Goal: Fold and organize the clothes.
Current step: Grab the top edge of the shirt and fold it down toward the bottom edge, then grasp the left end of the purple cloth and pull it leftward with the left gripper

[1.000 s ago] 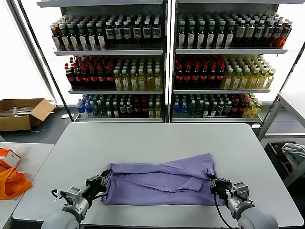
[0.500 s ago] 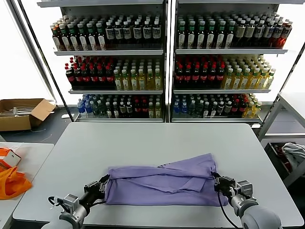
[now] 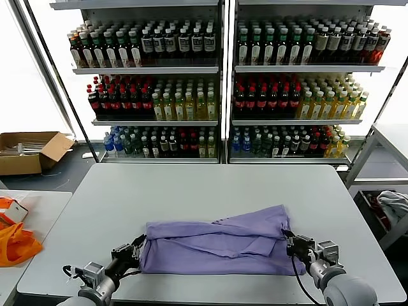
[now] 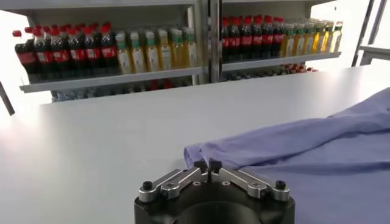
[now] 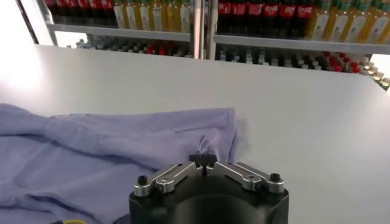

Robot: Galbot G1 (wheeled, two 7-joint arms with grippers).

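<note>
The lavender T-shirt point(image 3: 217, 245) lay in a long, rumpled band across the near half of the bench point(image 3: 210, 185), its bulk spread between roughly eight and four o'clock from the bench's middle. The left gripper point(image 3: 132, 250) was set at the shirt's eight-o'clock end, and in the left wrist view its jaws were seen pressed together on the cloth's edge. The right gripper point(image 3: 294, 245) was set at the four-o'clock end; in the right wrist view its jaws stood almost together with a pinch of fabric at their tips, though whether that corner was held fast or was being let go could not be told. The step in hand was judged to be a fold made with both ends held, now near its close. For the next move, both ends would need to be released cleanly so that the fold is not dragged open, and the remaining creases would have to be smoothed.
</note>
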